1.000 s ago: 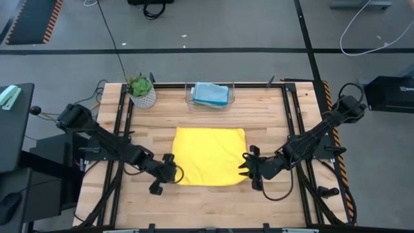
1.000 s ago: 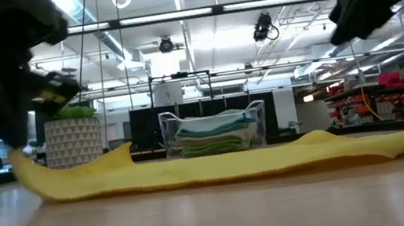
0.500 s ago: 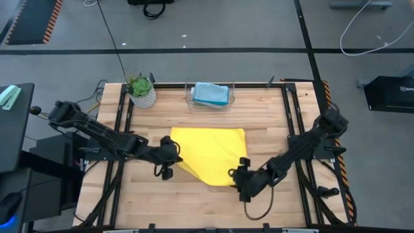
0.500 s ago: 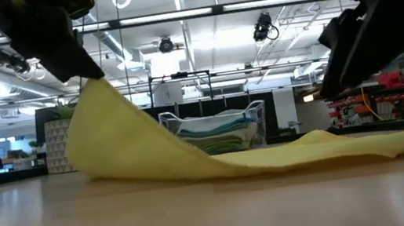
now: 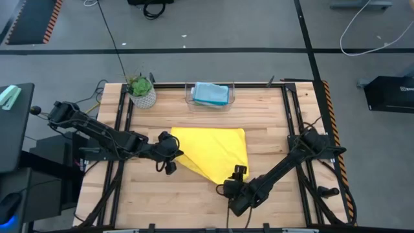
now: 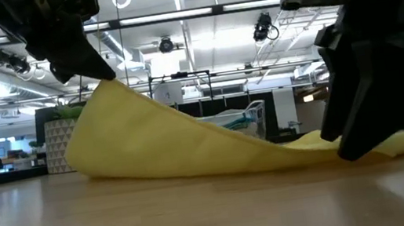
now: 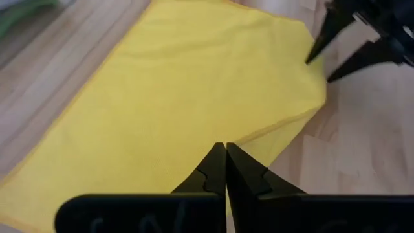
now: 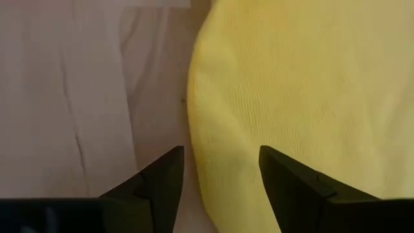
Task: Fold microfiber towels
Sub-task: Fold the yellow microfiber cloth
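A yellow microfiber towel lies on the wooden table, its far and right parts flat and its near-left corner raised. My left gripper is shut on that corner, above the towel's left side. Low at the towel's near-right corner, my right gripper is open. In the right wrist view its fingers stand on either side of the towel's rounded edge. In the low view the towel slopes down from the left gripper to the table. My left gripper pinches the towel's near-left corner between its two shut fingers, coming slanting down from the table's left. The corner is lifted clear, and the cloth slopes from it, fairly taut, down to the part lying flat. Whether my right gripper touches the towel I cannot tell.
At the far edge stands a clear bin holding folded towels, a light blue one on top. A potted plant is at the far left. Bare wood lies near and to the left of the towel.
My left gripper has risen and gone toward the far edge with the near-left corner. The towel's left half now stands up off the table while its right part stays flat. My right gripper has sunk and gone toward the near edge and left, to the towel's near-right corner.
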### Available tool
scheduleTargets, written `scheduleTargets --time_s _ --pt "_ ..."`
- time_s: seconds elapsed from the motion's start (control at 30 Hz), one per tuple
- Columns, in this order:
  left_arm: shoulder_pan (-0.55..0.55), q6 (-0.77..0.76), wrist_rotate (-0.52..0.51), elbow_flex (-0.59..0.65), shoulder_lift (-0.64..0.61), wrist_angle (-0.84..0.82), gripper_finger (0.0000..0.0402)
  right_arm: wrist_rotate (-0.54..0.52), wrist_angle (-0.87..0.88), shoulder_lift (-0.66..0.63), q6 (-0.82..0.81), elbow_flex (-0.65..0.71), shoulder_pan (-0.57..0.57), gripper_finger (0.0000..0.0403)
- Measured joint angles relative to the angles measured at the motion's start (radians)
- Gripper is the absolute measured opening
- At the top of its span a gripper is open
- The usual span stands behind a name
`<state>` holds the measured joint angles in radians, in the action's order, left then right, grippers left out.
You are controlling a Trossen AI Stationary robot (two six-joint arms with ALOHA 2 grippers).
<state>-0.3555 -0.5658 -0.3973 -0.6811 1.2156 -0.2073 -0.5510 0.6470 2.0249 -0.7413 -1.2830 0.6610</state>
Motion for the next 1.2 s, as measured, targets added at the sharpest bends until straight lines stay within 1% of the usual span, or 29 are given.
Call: scheduleTargets --time_s 0.1,0.2,0.27,0.33,0.47,0.67,0.83,1.03,1.13,1.2 --pt "0.006 0.001 -0.03 0.0 -0.007 -0.003 0.0005 -0.014 0.043 0.032 -0.042 -0.031 0.009 0.0202" --pt "0.017 0.001 -0.049 0.0 -0.017 -0.013 0.0007 -0.027 0.044 0.04 -0.083 -0.038 0.011 0.0197" --pt "0.023 0.006 -0.05 0.0 -0.026 -0.015 0.001 -0.034 0.068 0.039 -0.135 -0.038 0.01 0.0194" --pt "0.023 0.009 -0.051 0.0 -0.034 -0.02 0.0008 -0.043 0.134 0.039 -0.204 -0.038 0.01 0.0187" --pt "0.021 0.008 -0.059 0.0 -0.048 -0.043 0.0005 -0.044 0.261 0.039 -0.322 -0.038 0.018 0.016" --pt "0.011 -0.008 -0.094 -0.001 -0.06 -0.09 0.0006 -0.043 0.362 0.027 -0.413 -0.038 0.05 0.011" --pt "-0.014 -0.051 -0.111 0.0 -0.06 -0.116 0.0008 -0.044 0.477 0.002 -0.508 -0.037 0.074 0.0092" --pt "-0.089 -0.14 -0.193 0.0 -0.059 -0.151 0.0005 -0.054 0.581 -0.04 -0.544 -0.037 0.078 0.009" --pt "-0.134 -0.209 -0.254 0.0 -0.058 -0.187 0.0006 -0.067 0.587 -0.064 -0.507 -0.037 0.057 0.0079" --pt "-0.157 -0.255 -0.286 0.0 -0.058 -0.219 0.0004 -0.073 0.586 -0.081 -0.457 -0.037 0.038 0.0063"
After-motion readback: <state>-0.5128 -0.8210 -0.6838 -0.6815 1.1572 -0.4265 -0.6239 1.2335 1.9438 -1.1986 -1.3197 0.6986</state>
